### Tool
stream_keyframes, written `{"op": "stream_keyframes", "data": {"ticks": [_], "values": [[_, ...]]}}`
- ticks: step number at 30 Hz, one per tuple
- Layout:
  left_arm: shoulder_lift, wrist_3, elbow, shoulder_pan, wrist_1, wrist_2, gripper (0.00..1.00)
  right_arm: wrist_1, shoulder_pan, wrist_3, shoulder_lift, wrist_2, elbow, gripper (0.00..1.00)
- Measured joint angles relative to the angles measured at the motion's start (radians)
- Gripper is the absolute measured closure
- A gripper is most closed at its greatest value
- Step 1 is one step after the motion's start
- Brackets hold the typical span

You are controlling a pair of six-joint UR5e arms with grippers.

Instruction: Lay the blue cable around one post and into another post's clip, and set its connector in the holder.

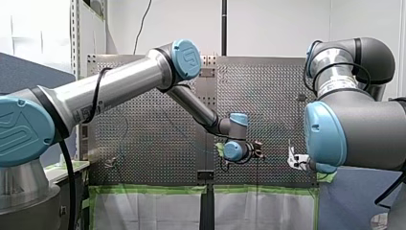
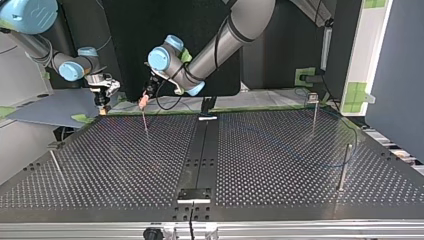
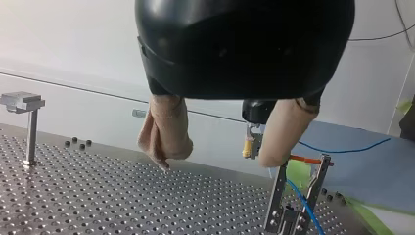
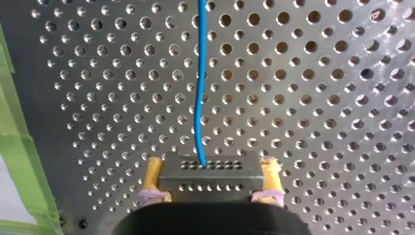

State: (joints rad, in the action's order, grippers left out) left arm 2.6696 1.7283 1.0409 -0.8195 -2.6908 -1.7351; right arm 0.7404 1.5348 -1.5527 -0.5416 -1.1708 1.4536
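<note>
My right gripper (image 4: 211,169) is clamped on the connector (image 4: 210,183), beyond the clip post (image 3: 296,196), with the blue cable (image 4: 198,73) trailing from it. My left gripper (image 3: 218,161) hangs wide open and empty beside that post. The cable probably needs to be kept taut and low going into the clip.

Perforated metal table (image 2: 100,165), dark centre strip (image 2: 202,150), thin upright posts (image 2: 343,167) standing well apart, blue cable (image 4: 198,88) running across the holes, green tape (image 4: 19,147) along one edge.

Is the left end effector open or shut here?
Open. The left end effector shows its beige fingers apart, gripping nothing.
</note>
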Motion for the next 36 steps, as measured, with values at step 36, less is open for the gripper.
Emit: {"op": "stream_keyframes", "data": {"ticks": [36], "values": [[-0.018, -0.013, 0.011, 0.001, -0.022, -0.033, 0.01, -0.003, 0.0, 0.001, 0.002, 0.0, 0.0, 1.0]]}}
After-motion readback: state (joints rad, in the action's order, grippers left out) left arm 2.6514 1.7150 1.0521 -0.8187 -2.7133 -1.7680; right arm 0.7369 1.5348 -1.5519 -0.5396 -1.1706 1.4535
